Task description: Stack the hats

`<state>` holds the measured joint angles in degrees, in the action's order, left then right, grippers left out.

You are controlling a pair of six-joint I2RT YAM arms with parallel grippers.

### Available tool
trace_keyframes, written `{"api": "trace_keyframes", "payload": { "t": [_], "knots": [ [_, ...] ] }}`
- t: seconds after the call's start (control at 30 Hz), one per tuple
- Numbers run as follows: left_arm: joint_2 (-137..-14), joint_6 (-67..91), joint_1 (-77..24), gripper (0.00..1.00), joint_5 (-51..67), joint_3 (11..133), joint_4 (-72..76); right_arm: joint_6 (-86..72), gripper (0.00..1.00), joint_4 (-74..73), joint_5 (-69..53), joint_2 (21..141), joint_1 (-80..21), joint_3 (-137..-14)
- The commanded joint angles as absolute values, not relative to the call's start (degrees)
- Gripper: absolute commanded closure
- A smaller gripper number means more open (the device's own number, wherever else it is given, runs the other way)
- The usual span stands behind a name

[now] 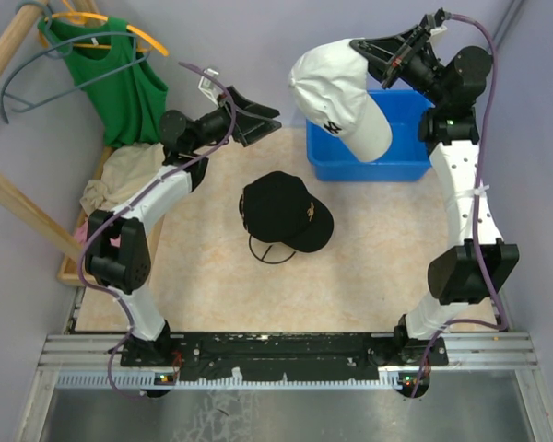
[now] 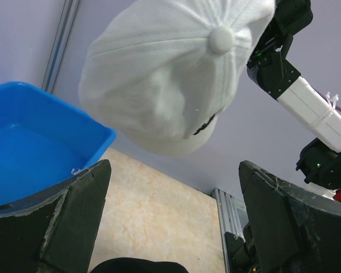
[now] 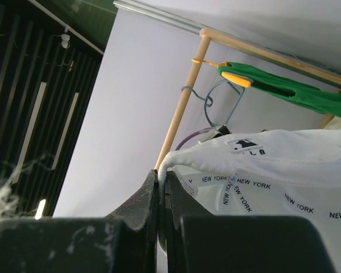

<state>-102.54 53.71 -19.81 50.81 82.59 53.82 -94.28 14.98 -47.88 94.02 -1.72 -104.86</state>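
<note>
The left gripper (image 1: 262, 115), spread wide and empty, hangs over the desk's (image 1: 203, 276) far side. The black cap (image 1: 286, 214) sits mid-desk, well apart from every edge. The right gripper (image 1: 376, 51) pinches the white cap's (image 1: 339, 97) rim, holding it aloft over the blue bin's (image 1: 407, 158) left edge.

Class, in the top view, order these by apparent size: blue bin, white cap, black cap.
1-2. Blue plastic bin and white fabric baseball cap: unsure, since the raised cap is nearer the camera and hides part of the bin.
3. Black fabric baseball cap, smallest.
</note>
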Motion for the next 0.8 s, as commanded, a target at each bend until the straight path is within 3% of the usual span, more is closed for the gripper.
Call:
{"api": "trace_keyframes", "payload": {
  "t": [0.0,0.77],
  "knots": [
    [-104.7,55.1,-20.6,0.01,50.8,85.6,58.2,-97.5,1.0,19.0,-48.7,91.3,-1.8,-108.5],
    [-113.5,61.2,-24.0,0.01,48.6,93.4,66.5,-101.4,1.0,22.5,-47.7,88.0,-6.1,-99.4]
  ]
}}
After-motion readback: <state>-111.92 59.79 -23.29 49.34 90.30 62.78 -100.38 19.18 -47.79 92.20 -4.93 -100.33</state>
